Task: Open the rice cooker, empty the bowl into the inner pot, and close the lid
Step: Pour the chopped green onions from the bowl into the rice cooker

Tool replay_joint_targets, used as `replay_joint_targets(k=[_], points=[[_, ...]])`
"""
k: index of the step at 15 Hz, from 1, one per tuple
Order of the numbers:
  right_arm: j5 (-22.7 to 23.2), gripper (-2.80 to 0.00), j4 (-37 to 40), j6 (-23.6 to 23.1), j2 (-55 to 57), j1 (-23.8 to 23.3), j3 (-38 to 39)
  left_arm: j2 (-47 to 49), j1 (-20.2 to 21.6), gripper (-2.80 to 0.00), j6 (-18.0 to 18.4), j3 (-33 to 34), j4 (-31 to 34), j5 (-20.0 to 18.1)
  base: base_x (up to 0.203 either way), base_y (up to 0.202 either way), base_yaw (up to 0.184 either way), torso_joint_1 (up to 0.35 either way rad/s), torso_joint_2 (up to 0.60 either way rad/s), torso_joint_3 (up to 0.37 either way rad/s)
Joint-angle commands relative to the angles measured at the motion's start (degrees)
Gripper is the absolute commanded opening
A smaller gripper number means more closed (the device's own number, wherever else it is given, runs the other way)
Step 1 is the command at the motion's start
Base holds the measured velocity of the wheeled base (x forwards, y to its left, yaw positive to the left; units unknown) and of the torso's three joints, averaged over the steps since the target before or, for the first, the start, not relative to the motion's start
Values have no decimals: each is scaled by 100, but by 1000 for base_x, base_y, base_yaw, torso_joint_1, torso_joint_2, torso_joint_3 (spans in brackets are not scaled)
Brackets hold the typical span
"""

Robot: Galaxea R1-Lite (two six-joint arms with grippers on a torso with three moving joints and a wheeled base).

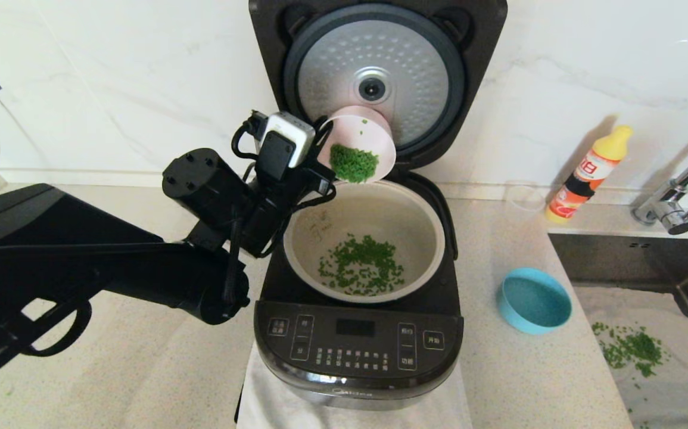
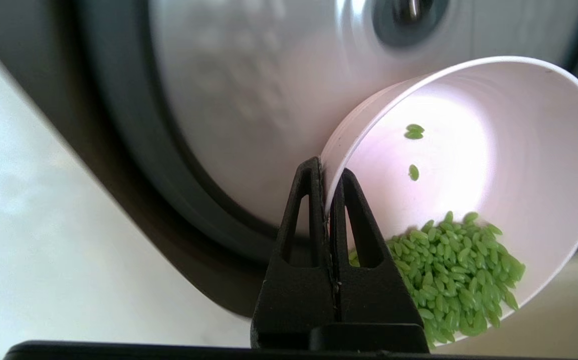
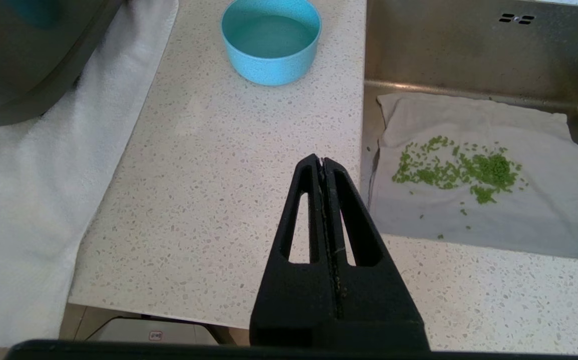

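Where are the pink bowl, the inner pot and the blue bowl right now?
pink bowl (image 1: 363, 132): head view, bare inside wall above the green grains.
inner pot (image 1: 379, 214): head view, bare inner wall at the back.
blue bowl (image 3: 270, 35): right wrist view, inside bottom.

The head view looked down from above and in front at the cooker (image 1: 358, 333), taking in the counter (image 1: 522, 381) and sink (image 1: 647, 351) to the right. The left wrist view sat very close behind the left gripper (image 2: 327, 172), facing the pink bowl (image 2: 544, 165) and the lid (image 2: 248, 100); both appeared in the head view too. The right wrist view looked down past the right gripper (image 3: 322, 162) at counter, blue bowl (image 3: 270, 40) and sink, sharing these with the head view.
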Motion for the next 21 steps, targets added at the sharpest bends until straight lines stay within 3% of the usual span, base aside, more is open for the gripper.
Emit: replay_joint_targets(k=[1, 9, 15, 19, 21], points=[[4, -280, 4, 2, -1, 1, 0, 9, 2, -280, 124, -342, -65, 103, 0, 0, 0, 0, 0, 0], [4, -280, 4, 2, -1, 1, 0, -157, -35, -280, 211, -183, -65, 191, 0, 0, 0, 0, 0, 0], [4, -280, 4, 2, -1, 1, 0, -442, -261, -280, 185, 1062, -65, 223, 0, 0, 0, 0, 0, 0], [4, -280, 4, 2, -1, 1, 0, -624, -293, -280, 207, 1109, -65, 226, 0, 0, 0, 0, 0, 0], [4, -280, 4, 2, -1, 1, 0, -700, -346, -280, 459, 1039, -65, 226, 0, 0, 0, 0, 0, 0]])
